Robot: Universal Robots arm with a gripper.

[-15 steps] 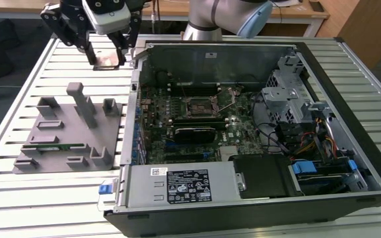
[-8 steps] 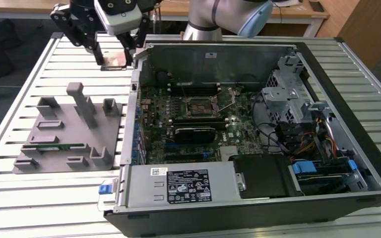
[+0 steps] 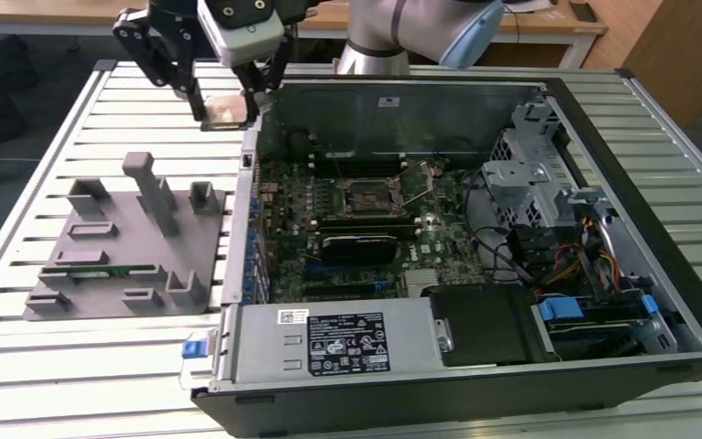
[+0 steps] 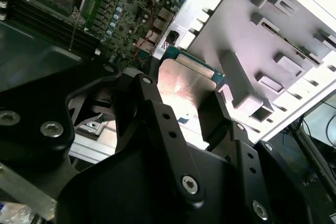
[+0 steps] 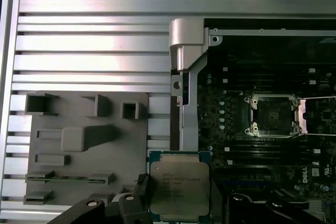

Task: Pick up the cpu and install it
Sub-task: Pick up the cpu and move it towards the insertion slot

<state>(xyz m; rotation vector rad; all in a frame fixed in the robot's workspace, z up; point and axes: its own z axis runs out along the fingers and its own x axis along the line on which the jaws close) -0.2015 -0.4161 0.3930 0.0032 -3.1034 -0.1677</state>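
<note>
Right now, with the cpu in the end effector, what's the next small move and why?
Probably translate toward the exterior view's right, keeping height, until the cpu sits over the empty-looking socket. The end effector is shut on the cpu, held level, above the slatted table just outside the case's side wall, so it isn't yet over the motherboard.

We note an arm (image 3: pixel 382 41) of silvery-grey tube with a pale blue joint cap (image 3: pixel 471 41) and a white wrist housing (image 3: pixel 244 32) bearing what may be two dark lenses. The gripper (image 3: pixel 226 110) is black; its fingers (image 4: pixel 157 124) are linked bars with small holes and silver socket-head screws (image 4: pixel 189 183).
</note>
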